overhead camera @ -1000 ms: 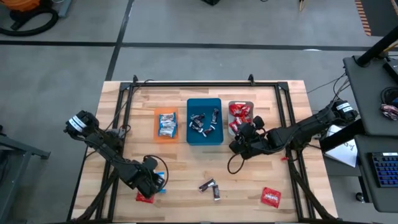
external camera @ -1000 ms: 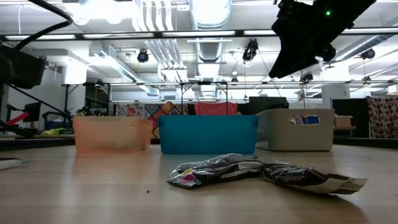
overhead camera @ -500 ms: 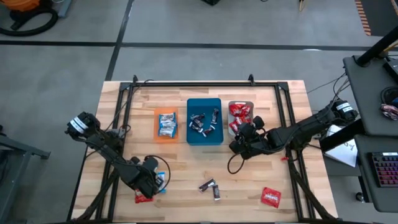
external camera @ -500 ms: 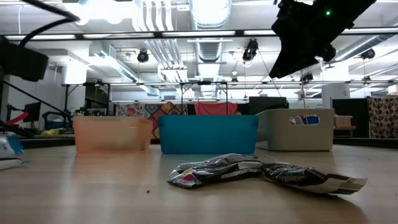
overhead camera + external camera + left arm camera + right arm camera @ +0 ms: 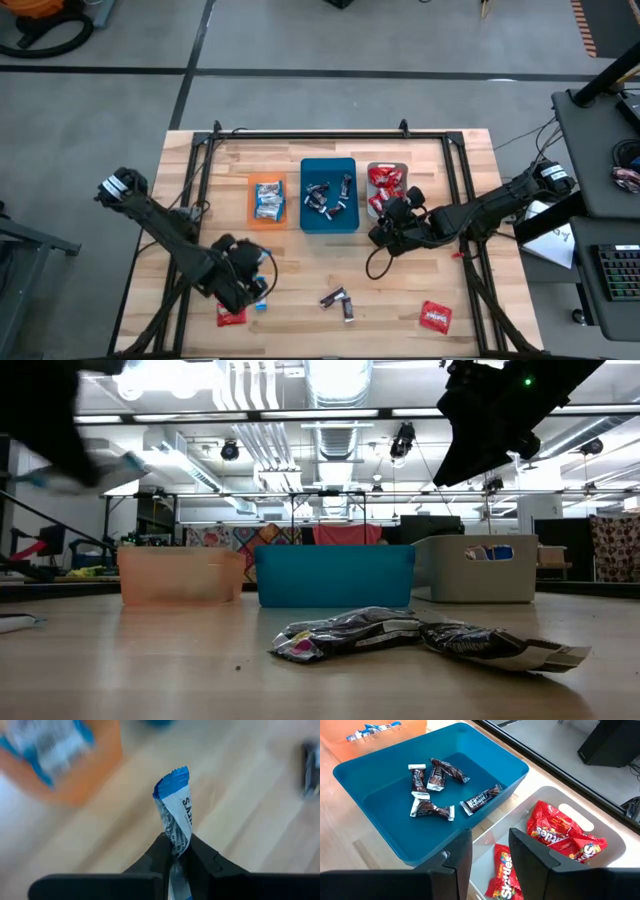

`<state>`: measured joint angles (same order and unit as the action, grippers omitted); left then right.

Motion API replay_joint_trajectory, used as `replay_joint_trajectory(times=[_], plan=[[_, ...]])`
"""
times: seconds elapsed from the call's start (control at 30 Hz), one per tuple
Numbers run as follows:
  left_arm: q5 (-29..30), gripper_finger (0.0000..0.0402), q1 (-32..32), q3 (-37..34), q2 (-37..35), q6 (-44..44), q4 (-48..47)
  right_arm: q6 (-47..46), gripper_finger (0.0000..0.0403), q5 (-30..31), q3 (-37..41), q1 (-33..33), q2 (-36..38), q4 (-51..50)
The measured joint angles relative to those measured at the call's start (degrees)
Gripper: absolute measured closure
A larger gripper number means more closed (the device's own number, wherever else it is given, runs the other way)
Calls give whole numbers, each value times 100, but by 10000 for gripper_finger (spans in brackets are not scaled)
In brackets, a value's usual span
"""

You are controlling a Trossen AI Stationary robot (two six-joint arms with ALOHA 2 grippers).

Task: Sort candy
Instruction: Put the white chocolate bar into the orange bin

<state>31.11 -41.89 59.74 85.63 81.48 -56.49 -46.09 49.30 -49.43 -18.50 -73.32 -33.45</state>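
Observation:
My left gripper (image 5: 259,293) hangs above the table's near left part, shut on a light blue-and-white candy (image 5: 175,805), which shows blurred in the low view (image 5: 128,463). A red candy (image 5: 231,317) lies on the table just beside it. Two dark candies (image 5: 340,302) and another red one (image 5: 435,316) lie near the front edge. My right gripper (image 5: 380,236) stands open and holds nothing, over the near edges of the teal tray (image 5: 485,775) and the grey tray (image 5: 615,837). My left gripper pinches the middle of the candy's wrapper (image 5: 176,842) between its two fingers. Part of the candy sticks out past the fingertips, its crimped blue end (image 5: 172,774) farthest away. It is lifted clear of the table.
Three trays stand in a row at mid-table: the orange tray (image 5: 252,208) with blue-white candies, the teal tray (image 5: 305,195) with several dark ones, the grey tray (image 5: 403,168) with red ones. Bare wood lies along the near edge.
My left gripper has risen from the table and moved a little toward the trays, taking the blue-and-white candy with it. The candy lay on the wood half a second ago and now hangs clear above it. The red candy beside it stayed in place.

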Motion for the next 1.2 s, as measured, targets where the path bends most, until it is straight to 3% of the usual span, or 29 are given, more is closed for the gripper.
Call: replay_joint_trajectory(times=[0.23,0.5,0.67,0.93,1.2], plan=[[647,380,964,12,-647,-1979,5,0,278,0,0,0,0,2],[519,380,2747,-235,-1131,-4282,17,0,284,0,0,0,0,15],[111,380,3940,-442,-1270,-5389,32,11,286,2,0,0,0,35],[-622,380,5342,-729,-1295,-6727,570,17,284,-15,0,0,0,39],[-670,379,5719,-760,-1196,-7203,737,20,291,-26,0,0,0,79]])
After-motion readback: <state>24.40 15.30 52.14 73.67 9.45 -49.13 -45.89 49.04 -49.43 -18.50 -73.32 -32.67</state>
